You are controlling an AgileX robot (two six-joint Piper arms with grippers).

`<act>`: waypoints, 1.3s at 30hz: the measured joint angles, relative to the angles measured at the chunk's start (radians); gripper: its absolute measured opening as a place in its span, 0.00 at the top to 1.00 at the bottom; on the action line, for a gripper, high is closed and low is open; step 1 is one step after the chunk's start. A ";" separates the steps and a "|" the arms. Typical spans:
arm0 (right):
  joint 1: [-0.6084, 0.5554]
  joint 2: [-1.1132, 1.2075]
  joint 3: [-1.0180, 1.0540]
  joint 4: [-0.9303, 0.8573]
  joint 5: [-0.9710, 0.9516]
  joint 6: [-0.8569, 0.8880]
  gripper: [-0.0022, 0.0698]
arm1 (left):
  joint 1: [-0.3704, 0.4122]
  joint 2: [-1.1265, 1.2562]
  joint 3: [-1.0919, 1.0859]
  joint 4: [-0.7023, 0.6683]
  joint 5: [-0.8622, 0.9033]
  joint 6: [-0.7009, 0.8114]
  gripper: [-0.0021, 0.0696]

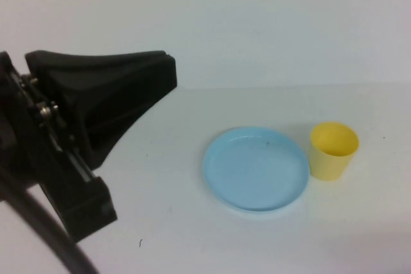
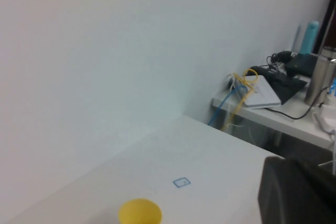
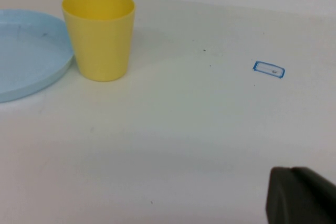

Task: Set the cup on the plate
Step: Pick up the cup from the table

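Looking down from the high view, the yellow cup [image 1: 333, 151] stands upright on the white table [image 1: 192, 235], just beside the light blue plate [image 1: 255, 169] on its right, not on it. The plate's got a tiny dark speck or two. The left gripper [image 1: 168, 68] fills the left side, raised above the table well apart from both, jaws closed with nothing in them. Nothing sits between cup and plate.

Left wrist view: just the cup's rim [image 2: 139, 212] pokes in at the edge, with a little blue-outlined square marker [image 2: 181, 182] on the table past it. Further back there's a side desk [image 2: 273, 116] cluttered with yellow and blue cables [image 2: 237, 90], a metal flask [image 2: 320, 80] and a teal bottle [image 2: 312, 34]. No readable writing.

Right wrist view: the cup [image 3: 100, 34] sits right up against the plate's rim [image 3: 31, 56], the blue marker [image 3: 269, 69] well apart from it. Only a dark corner of the right gripper [image 3: 300, 195] shows, low over bare table; it's closed and holding nothing.
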State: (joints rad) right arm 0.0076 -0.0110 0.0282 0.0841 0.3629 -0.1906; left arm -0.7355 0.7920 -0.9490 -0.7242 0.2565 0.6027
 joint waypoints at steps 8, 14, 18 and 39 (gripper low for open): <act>0.000 0.000 0.000 0.000 0.000 0.000 0.97 | 0.002 -0.002 0.000 0.026 -0.198 0.133 0.97; 0.000 0.000 0.000 0.000 0.000 0.000 0.97 | 0.083 -0.022 0.017 0.056 -0.206 0.351 0.97; 0.000 0.000 0.000 0.000 0.000 0.000 0.97 | 0.323 -0.061 0.059 -0.062 -0.055 0.325 0.97; 0.000 0.000 0.000 0.000 0.000 0.000 0.97 | 0.771 -0.768 0.813 -0.144 -0.344 0.387 0.97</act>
State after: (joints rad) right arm 0.0076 -0.0110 0.0282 0.0841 0.3629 -0.1906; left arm 0.0350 0.0241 -0.1363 -0.8679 -0.0878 0.9900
